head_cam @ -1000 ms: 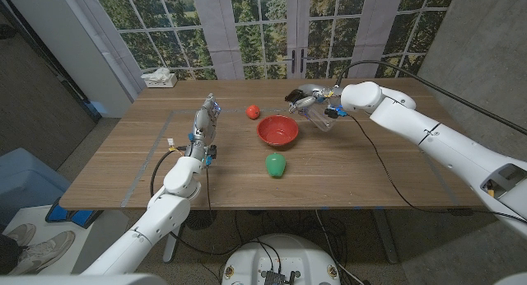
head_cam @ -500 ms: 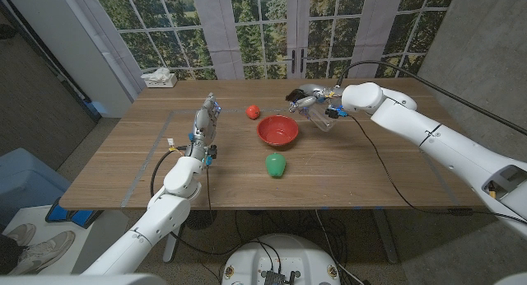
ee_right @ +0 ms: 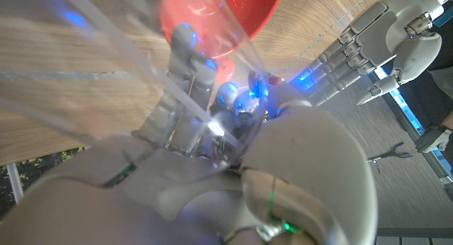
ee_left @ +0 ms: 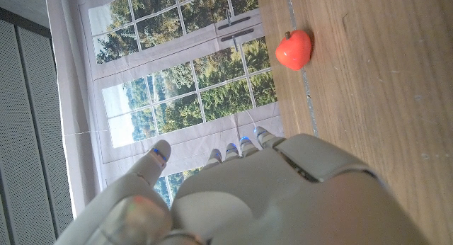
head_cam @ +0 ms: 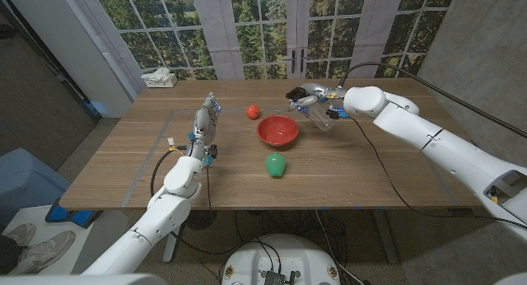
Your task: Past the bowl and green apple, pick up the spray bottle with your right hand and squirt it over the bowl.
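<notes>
My right robot hand grips the clear spray bottle, tilted with its black nozzle just beyond the red bowl's far rim.

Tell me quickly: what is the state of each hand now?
Left hand: open, holding nothing.
Right hand: grips the clear spray bottle.

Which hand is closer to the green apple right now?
Right. The left hand is raised above the table to the left of the green apple, apart from it. The right hand holds the spray bottle beyond the red bowl, closer to the apple.
</notes>
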`<state>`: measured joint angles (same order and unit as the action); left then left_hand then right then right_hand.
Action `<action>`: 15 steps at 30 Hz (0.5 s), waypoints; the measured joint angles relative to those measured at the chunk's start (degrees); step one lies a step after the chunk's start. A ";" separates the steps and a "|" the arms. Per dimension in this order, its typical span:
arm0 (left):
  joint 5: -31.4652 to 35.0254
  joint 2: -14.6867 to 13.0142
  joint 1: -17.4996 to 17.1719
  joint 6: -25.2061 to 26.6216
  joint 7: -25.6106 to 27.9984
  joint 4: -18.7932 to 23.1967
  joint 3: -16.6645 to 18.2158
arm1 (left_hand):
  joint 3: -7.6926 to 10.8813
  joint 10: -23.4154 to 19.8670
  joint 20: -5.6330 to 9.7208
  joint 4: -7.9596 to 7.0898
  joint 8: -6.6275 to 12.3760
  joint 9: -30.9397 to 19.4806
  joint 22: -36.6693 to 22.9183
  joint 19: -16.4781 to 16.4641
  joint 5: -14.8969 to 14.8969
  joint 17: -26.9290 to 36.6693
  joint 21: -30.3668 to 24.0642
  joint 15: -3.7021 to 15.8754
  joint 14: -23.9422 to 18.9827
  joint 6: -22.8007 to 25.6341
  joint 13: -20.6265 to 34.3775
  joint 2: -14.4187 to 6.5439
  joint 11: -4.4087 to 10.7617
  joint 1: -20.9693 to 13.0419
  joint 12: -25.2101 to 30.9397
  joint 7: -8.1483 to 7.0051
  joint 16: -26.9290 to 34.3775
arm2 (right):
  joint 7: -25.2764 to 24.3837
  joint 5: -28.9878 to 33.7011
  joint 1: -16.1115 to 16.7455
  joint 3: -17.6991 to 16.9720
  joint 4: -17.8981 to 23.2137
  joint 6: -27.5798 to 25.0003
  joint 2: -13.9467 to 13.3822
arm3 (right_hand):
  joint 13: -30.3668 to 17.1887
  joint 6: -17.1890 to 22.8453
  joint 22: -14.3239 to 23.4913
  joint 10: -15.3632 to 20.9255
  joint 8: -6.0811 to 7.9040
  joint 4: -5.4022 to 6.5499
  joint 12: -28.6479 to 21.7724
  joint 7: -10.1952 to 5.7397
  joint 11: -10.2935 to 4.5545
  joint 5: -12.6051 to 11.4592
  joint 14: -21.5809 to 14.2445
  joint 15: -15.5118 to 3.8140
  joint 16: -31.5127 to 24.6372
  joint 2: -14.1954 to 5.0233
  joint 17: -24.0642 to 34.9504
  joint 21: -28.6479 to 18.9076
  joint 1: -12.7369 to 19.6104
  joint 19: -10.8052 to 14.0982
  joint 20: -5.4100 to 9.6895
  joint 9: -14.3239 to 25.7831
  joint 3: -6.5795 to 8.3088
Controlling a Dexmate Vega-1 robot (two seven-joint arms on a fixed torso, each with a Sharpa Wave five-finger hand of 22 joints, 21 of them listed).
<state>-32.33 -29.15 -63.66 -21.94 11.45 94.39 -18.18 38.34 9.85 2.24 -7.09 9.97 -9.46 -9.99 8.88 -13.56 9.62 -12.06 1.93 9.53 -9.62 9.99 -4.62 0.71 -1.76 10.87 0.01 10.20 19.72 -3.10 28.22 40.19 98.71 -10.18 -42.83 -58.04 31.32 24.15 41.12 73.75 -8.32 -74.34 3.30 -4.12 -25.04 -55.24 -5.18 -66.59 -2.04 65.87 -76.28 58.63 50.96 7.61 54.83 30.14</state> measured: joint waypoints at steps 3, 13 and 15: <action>0.01 0.00 0.00 0.08 0.02 0.03 0.00 | 0.00 0.00 -0.22 0.00 0.00 0.00 0.00 -0.22 0.00 0.00 0.00 0.00 0.00 0.00 0.00 0.00 0.00 0.00 0.00 0.00 0.00 | 0.04 -0.25 0.02 -0.09 -0.06 -0.02 0.00 | 0.14 -4.73 -1.09 -3.68 -0.42 1.50 2.69 -0.65 -0.18 5.95 2.16 -2.15 -1.19 -2.31 0.00 -0.76 -2.01 -4.10 -1.62 2.13 -1.78; 0.02 0.00 0.19 0.17 0.01 -0.01 0.00 | 0.00 0.00 -0.30 0.00 0.00 0.00 0.00 -0.31 0.00 0.00 0.00 0.00 0.00 0.00 0.00 0.00 0.00 0.00 0.00 0.00 0.00 | 0.04 -1.02 0.16 -0.59 -0.79 0.41 0.19 | 0.40 -9.04 -5.33 -8.81 -3.24 5.41 6.62 -0.96 -0.08 13.52 8.19 -0.36 -5.95 -5.67 0.00 0.35 -9.18 -9.74 -3.62 0.65 -4.35; -0.01 -0.01 0.27 0.22 -0.03 -0.08 0.00 | 0.00 0.00 -0.30 0.00 0.00 0.00 0.00 -0.30 0.00 0.00 0.00 0.00 0.00 0.00 0.00 0.00 0.00 0.00 0.00 0.00 0.00 | -0.16 -1.21 0.36 -0.79 -0.97 0.74 0.26 | 0.62 -9.04 -5.79 -8.82 -3.24 5.57 6.87 -0.96 -0.08 13.52 8.70 -0.45 -6.90 -6.13 0.00 0.60 -9.65 -10.20 -3.57 0.60 -4.51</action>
<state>-32.34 -29.16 -63.39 -21.72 11.42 94.32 -18.18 38.34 9.85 1.94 -7.09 9.97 -9.46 -9.99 8.57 -13.56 9.62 -12.06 1.93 9.53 -9.62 9.99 -4.62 0.70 -1.77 10.87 0.01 10.20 19.55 -4.31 28.58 39.41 97.74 -9.44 -42.58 -57.42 22.28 18.36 32.31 70.51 -2.75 -67.46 2.35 -4.20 -11.52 -46.54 -5.62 -73.49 -8.17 65.87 -75.68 48.98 40.75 4.04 55.43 25.63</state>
